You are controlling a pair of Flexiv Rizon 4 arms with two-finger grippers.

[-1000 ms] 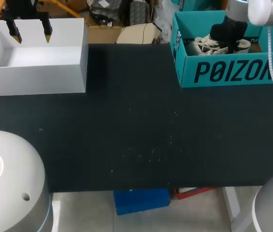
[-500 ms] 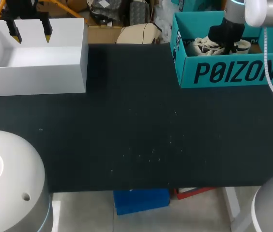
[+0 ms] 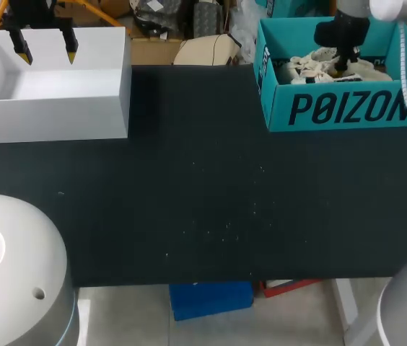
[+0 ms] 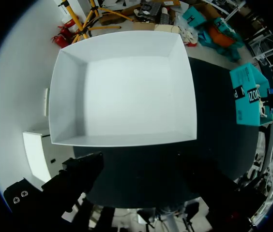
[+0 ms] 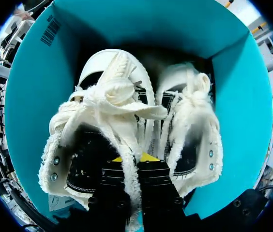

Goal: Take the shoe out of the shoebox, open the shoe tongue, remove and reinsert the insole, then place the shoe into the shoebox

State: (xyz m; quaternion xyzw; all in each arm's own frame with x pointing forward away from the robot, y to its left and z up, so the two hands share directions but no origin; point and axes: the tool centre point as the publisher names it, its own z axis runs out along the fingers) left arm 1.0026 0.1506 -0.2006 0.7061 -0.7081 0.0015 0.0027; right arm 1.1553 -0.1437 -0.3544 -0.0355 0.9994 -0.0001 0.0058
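Right claw (image 5: 135, 158) seemingly pinches the shoe (image 5: 110, 96) inside the shoebox (image 3: 333, 109); left claw (image 3: 45, 46) gapes wide.

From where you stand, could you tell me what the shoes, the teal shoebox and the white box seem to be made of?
The shoes: probably off-white canvas, matte, with frayed edges and metal-looking eyelets. The teal shoebox: likely matte cardboard, thin folded walls with print. The white box: thin, matte walls, perhaps cardboard or foam board.

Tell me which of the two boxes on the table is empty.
The white box at the table's left: its inside is bare. The teal shoebox at the right holds a pair of pale, fleece-trimmed shoes.
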